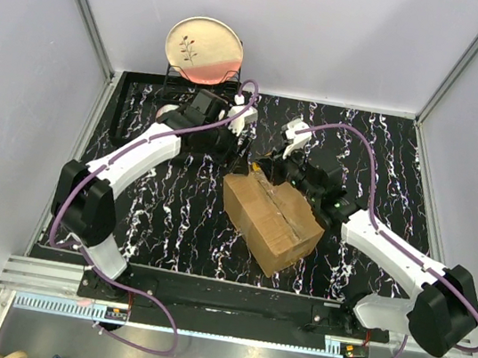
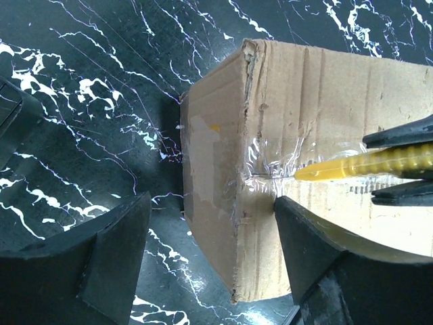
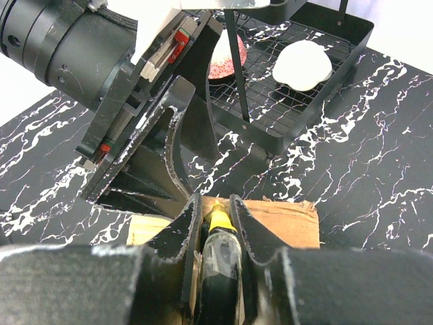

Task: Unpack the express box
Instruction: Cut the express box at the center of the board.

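So the box point(image 1: 270, 222) sits mid-table point(image 1: 171, 214), one corner pointing to 11 o'clock. Over that end the left gripper point(image 2: 210, 233) is spread wide, while the right gripper point(image 3: 215, 210) pinches a yellow cutter point(image 2: 358, 164), blade on the tape point(image 2: 277, 159).

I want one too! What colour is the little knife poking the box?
The knife is yellow, clearest in the left wrist view.

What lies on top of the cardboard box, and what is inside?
A yellow cutter in the right gripper touches the tape seam on the cardboard box. Closed flaps hide the contents.
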Tool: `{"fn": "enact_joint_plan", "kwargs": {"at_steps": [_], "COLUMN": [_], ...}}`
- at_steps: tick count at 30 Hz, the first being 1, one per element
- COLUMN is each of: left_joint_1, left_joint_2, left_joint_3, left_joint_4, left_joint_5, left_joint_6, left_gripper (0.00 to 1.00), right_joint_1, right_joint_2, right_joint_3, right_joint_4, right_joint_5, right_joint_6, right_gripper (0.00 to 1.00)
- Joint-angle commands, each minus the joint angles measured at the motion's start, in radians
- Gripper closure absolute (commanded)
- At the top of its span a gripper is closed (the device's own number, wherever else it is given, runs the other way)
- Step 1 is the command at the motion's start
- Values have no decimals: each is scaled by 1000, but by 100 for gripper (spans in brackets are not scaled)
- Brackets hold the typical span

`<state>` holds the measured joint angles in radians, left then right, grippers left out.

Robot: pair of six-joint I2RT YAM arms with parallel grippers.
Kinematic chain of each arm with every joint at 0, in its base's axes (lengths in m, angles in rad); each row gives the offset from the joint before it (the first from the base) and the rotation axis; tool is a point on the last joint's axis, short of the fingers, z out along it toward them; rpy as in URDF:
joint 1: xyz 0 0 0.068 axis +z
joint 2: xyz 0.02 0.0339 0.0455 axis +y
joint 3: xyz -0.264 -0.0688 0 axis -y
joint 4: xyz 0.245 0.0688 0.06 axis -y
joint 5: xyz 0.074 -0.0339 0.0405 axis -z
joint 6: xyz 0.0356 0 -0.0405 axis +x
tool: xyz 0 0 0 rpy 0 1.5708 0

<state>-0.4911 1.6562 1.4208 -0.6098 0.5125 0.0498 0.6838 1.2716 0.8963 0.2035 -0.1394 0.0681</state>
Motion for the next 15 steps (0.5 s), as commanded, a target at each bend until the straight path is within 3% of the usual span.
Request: {"fn": "enact_joint_plan", "kwargs": {"at_steps": [1,5,11,15], "left_joint_1": [-1,-1,-3,-9], "left_joint_2": [27,37,57,77], "left_joint_3": [9,-8,-57,-68], "left_joint_4": [51,53,65,68], "left_joint_5": [-124,-184,-250,-272], "left_joint_6": [-8,13,36,44], "left_gripper": [25,27,39,57], "right_joint_1": [5,5,13,14], "right_joint_2": [3,-17,-77,-98], "right_joint_3": [-45,-50,-80,-94], "right_joint_4": [-145,-161,-199,-240], "right_joint_5": [-37,-46,-42,-35], "right_joint_6": [44,61,81,84], "right_gripper": [100,100,100,100]}}
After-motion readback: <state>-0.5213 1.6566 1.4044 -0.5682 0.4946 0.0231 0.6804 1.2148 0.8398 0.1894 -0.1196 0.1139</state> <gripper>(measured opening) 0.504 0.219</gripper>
